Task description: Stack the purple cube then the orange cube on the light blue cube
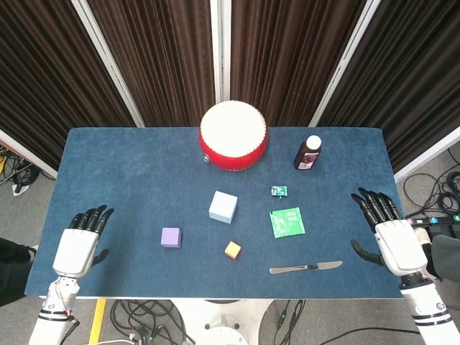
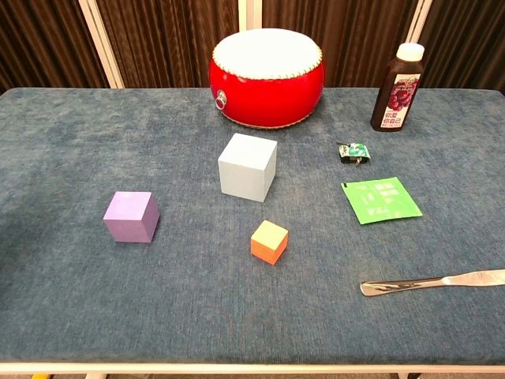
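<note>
The light blue cube (image 1: 223, 206) (image 2: 248, 166) stands near the middle of the blue table. The purple cube (image 1: 171, 237) (image 2: 131, 216) lies to its front left, and the small orange cube (image 1: 232, 249) (image 2: 269, 241) sits just in front of it. All three are apart and nothing is stacked. My left hand (image 1: 80, 242) is held above the table's left front edge, fingers spread and empty, well left of the purple cube. My right hand (image 1: 389, 234) is held above the right front edge, fingers spread, empty. The chest view shows neither hand.
A red drum (image 1: 233, 135) (image 2: 267, 76) stands at the back centre, with a dark bottle (image 1: 307, 152) (image 2: 397, 87) to its right. A small green clip (image 1: 279, 190) (image 2: 353, 151), a green packet (image 1: 287, 221) (image 2: 380, 199) and a metal knife (image 1: 305, 267) (image 2: 432, 282) lie on the right side.
</note>
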### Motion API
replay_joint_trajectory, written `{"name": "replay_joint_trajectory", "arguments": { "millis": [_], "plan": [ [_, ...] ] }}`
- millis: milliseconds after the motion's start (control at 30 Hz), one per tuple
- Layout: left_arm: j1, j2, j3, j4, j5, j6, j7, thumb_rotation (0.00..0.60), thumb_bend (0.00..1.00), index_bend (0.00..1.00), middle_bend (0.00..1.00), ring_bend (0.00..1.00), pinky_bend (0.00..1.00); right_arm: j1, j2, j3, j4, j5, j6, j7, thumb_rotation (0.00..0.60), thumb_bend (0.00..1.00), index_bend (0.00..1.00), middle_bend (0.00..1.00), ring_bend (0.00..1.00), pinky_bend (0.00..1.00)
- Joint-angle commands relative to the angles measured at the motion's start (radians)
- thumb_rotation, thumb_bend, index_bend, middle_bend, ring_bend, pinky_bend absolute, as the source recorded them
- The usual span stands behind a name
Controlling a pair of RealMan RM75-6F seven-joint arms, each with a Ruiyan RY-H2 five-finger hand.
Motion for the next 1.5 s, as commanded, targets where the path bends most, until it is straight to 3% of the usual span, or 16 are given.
{"name": "replay_joint_trajectory", "arguments": {
  "millis": [33,367,600,767,867,1033,1300,1500],
  "plan": [
    [0.0,0.001,0.0,-0.003,0.0,-0.001,0.001,0.6,0.09,0.21,0.26,0.21,0.27,0.0,0.0,0.0,0.0,0.0,-0.001,0.0,0.6,0.21,0.0,0.0,0.0,0.0],
    [-0.02,0.005,-0.012,-0.025,0.017,-0.011,0.006,0.6,0.09,0.21,0.26,0.21,0.27,0.001,0.002,0.002,0.002,0.002,0.0,0.008,0.6,0.21,0.0,0.0,0.0,0.0],
    [-0.071,0.022,-0.042,-0.074,-0.009,-0.081,0.021,0.6,0.09,0.21,0.26,0.21,0.27,0.003,-0.002,0.003,0.002,0.012,-0.006,-0.002,0.6,0.21,0.0,0.0,0.0,0.0],
    [-0.166,0.028,-0.073,-0.131,-0.059,-0.228,0.069,0.6,0.09,0.21,0.26,0.21,0.27,-0.011,-0.017,0.001,0.021,-0.037,0.04,0.008,0.6,0.22,0.0,0.0,0.0,0.0],
    [-0.253,0.026,-0.1,-0.147,-0.126,-0.367,0.125,0.6,0.09,0.21,0.26,0.21,0.28,-0.012,-0.023,-0.005,0.031,-0.049,0.042,0.01,0.6,0.22,0.0,0.01,0.0,0.0],
    [-0.392,-0.034,-0.151,-0.105,-0.234,-0.518,0.222,0.6,0.09,0.23,0.27,0.21,0.28,-0.017,-0.025,-0.012,0.04,-0.065,0.049,0.013,0.6,0.22,0.0,0.0,0.0,0.0],
    [-0.567,-0.114,-0.227,-0.028,-0.338,-0.623,0.269,0.6,0.09,0.24,0.27,0.21,0.28,-0.014,-0.022,-0.002,0.05,-0.044,0.047,0.035,0.6,0.22,0.0,0.0,0.0,0.0],
    [-0.654,-0.17,-0.232,0.028,-0.431,-0.685,0.238,0.6,0.09,0.24,0.27,0.21,0.28,-0.006,-0.016,0.003,0.042,-0.038,0.036,0.031,0.6,0.22,0.0,0.0,0.0,0.0]
  ]
}}
